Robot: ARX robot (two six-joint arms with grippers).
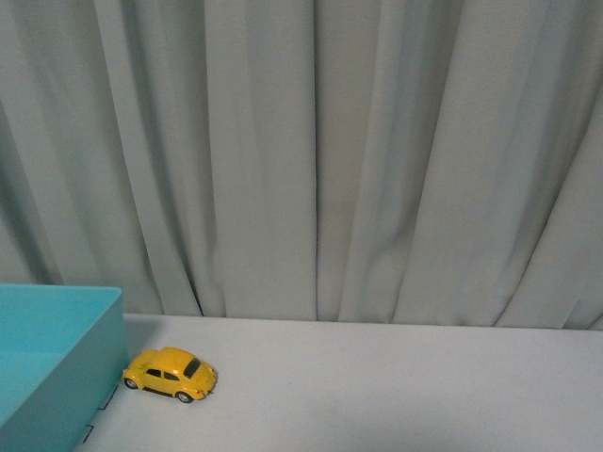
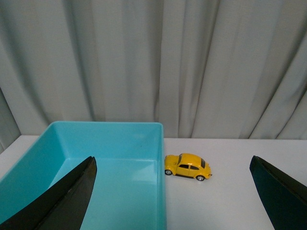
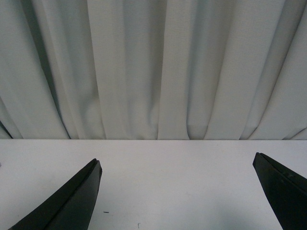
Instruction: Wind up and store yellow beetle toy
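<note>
The yellow beetle toy [image 1: 171, 373] stands on its wheels on the white table, its nose touching or almost touching the outer wall of the teal bin [image 1: 89, 363]. In the left wrist view the same toy [image 2: 188, 166] sits just beside the bin's wall [image 2: 160, 182]. My left gripper [image 2: 175, 191] is open, short of the toy and above the bin's near edge, holding nothing. My right gripper [image 3: 177, 191] is open over bare table, with no toy in its view. Neither arm shows in the front view.
A grey-green curtain [image 1: 311, 160] hangs along the far edge of the table. The white tabletop [image 1: 405, 395] stretches to the right of the toy. The teal bin's inside [image 2: 110, 187] shows nothing in it.
</note>
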